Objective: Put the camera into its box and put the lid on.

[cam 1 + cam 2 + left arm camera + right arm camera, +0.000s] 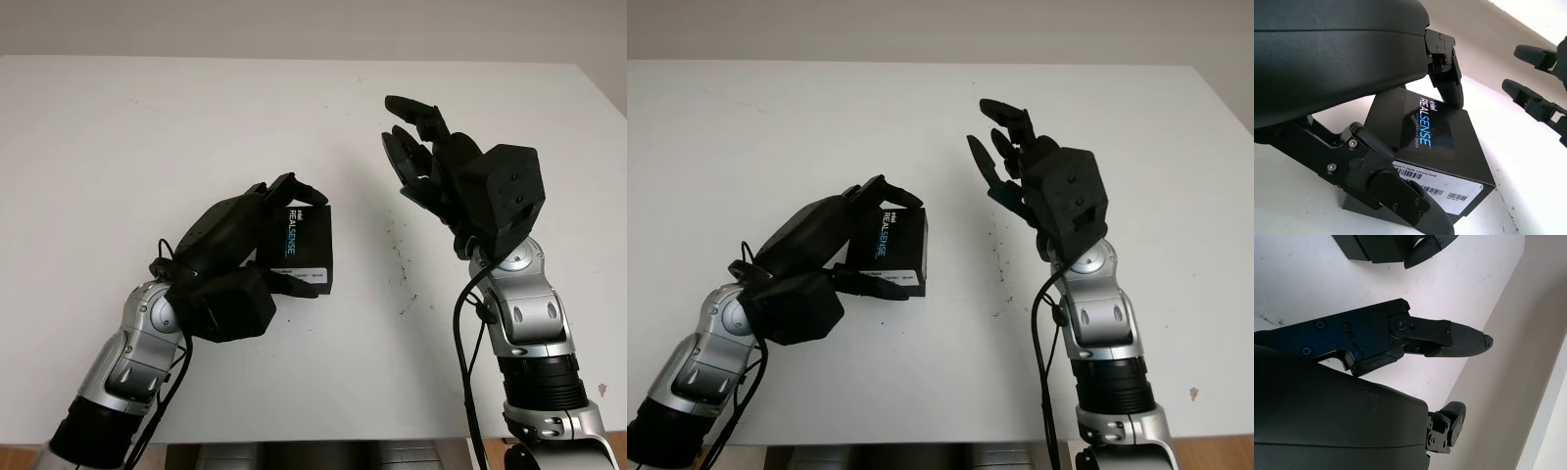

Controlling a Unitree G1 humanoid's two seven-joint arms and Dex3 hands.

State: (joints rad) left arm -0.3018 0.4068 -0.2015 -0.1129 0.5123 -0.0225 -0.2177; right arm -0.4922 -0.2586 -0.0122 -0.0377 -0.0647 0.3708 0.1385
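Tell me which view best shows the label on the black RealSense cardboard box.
The left wrist view: the black RealSense cardboard box fills it, white barcode label readable, the left hand gripping it. Both eye views show the box small on the white table; the right wrist view catches one corner.

A black RealSense camera box sits left of centre in the head view, on the white table. It is closed, with blue and white lettering on its top and a white barcode label along its near side. Black robot fingers grip it.
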